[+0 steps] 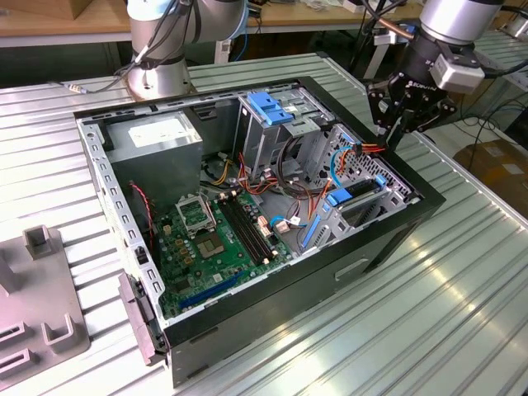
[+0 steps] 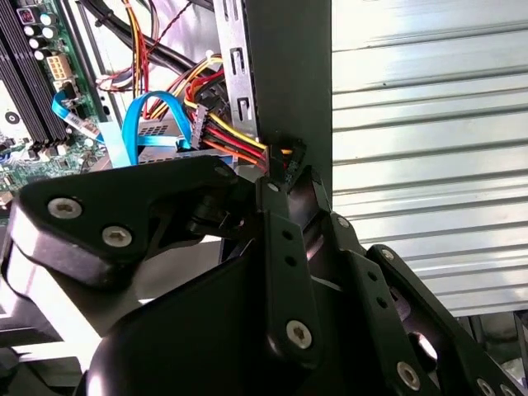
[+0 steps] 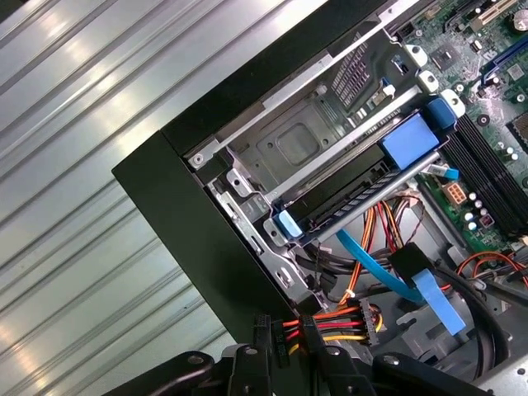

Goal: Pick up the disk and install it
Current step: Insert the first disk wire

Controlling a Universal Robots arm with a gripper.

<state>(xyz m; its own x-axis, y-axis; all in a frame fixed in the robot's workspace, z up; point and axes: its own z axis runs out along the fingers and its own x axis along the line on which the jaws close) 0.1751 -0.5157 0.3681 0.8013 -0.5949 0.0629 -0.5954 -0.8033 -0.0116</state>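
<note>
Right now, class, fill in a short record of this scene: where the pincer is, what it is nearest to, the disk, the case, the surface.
pincer: midway along the case's edge, on the exterior view's right, just above the rim
nearest to: wire bundle, red, yellow and orange, ending in a black plug
disk: apparently in the drive bay, a dark slab with blue rail ends, not held
case: black, open on top, motherboard exposed
table: ribbed metal, the case rests on it

Gripper (image 2: 289, 169) body cut off by frame edge in second wrist view; grey fixture (image 1: 41, 318) cut off at exterior view's left.
</note>
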